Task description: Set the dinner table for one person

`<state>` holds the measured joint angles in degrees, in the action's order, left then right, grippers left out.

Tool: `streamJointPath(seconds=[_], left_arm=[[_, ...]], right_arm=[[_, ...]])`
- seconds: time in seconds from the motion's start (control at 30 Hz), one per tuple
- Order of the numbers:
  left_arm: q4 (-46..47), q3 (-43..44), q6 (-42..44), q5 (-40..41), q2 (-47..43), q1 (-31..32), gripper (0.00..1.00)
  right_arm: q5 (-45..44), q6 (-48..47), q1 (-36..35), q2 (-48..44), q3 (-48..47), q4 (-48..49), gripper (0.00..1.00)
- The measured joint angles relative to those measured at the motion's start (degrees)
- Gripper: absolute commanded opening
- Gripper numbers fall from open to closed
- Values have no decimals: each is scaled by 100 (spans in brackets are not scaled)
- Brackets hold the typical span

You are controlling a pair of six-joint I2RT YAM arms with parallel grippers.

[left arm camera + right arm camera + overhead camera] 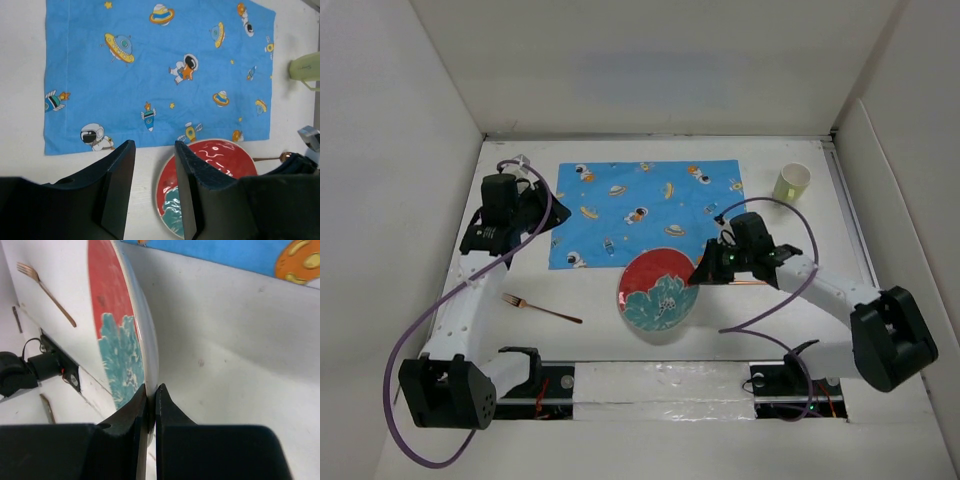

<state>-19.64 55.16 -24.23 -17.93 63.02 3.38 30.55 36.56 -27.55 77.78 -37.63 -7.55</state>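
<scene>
Two narrow fingers of the right gripper [151,390] are pressed together on the rim of the plate [115,315], which is clamped between them. The plate is red on the half farther from these jaws and teal on the half nearer them. It is lifted at least partly off the table. On the far side of the plate from these jaws, a fork [47,292] is laid on the bare dinner table [590,335], well apart from the plate. Behind the right gripper, toward the back corner, a pale green cup [792,181] is stood upright. The jaws of the left gripper [154,147] are held apart, with white tabletop and part of the plate seen between them. Just ahead of them the near edge of the blue mat [150,65] is seen, spread flat and printed with astronauts and planets. The plate is overlapped onto that same edge, ahead of the open jaws and off to the side toward the right arm. The dinner table is spread under both grippers and under everything named, and is edged by white panels.
</scene>
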Motion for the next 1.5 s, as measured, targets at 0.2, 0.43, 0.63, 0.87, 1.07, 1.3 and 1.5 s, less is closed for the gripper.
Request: streamJointPath(seconds=[0.2,0.43,0.63,0.87,1.07,1.3,1.5], left_arm=[[20,315,44,-24,28,0,37],[68,433,109,-151,243,0,37],[116,433,129,-168,258,0,37],[199,269,140,-164,223,0,37],[229,96,144,-164,203,0,38],[396,-20,122,-232,205,0,37],[487,-31,83,-291,249,0,10]], right_arm=[[-179,-190,511,61,-1460,-1176,0],[-247,101,944,1897,-3547,-632,0],[-400,555,1145,3329,-4575,-420,0],[-474,992,1185,4000,-4649,-426,5],[-507,951,1180,4002,-4553,-422,45],[-944,444,1174,3954,-4356,-1067,57],[-1438,-173,1248,3250,-4446,-1749,0]])
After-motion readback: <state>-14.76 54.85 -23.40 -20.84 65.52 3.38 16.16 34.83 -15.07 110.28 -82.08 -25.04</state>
